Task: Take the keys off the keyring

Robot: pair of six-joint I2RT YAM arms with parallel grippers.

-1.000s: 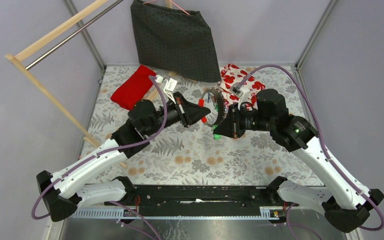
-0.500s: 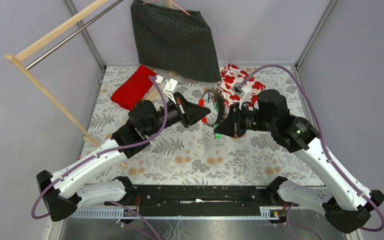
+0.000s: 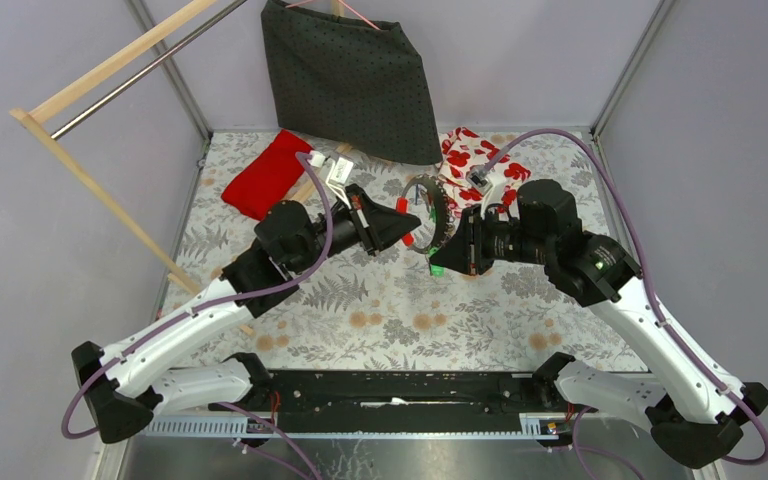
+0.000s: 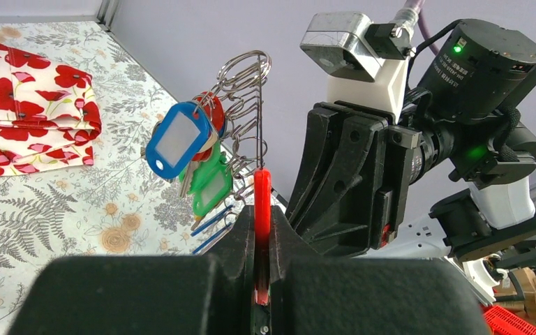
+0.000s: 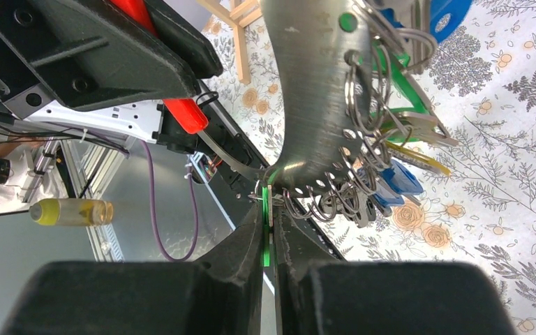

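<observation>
The keyring (image 3: pixel 430 206), a large silvery band lined with small split rings, hangs in the air between both arms. In the left wrist view the keyring (image 4: pixel 247 105) stands edge-on, with a blue key tag (image 4: pixel 178 139) and a green one (image 4: pixel 209 187) dangling from it. My left gripper (image 4: pixel 262 223) is shut on the keyring's red handle; from above, the left gripper (image 3: pixel 415 223) sits left of the ring. My right gripper (image 5: pixel 270 213) is shut on a thin green key tag (image 5: pixel 266 237) under the perforated keyring (image 5: pixel 314 91). Blue keys (image 5: pixel 399 180) hang beside it. The right gripper (image 3: pixel 442 255) is below and right of the ring.
A red cloth (image 3: pixel 265 175) lies at the back left and a poppy-print cloth (image 3: pixel 480 160) at the back right of the floral table cover (image 3: pixel 380 310). A dark dotted fabric (image 3: pixel 350 80) hangs at the back. A wooden rack (image 3: pixel 110 190) slants along the left side.
The right gripper has edged slightly to the right with the green tag. The left gripper and the red handle have stayed put.
</observation>
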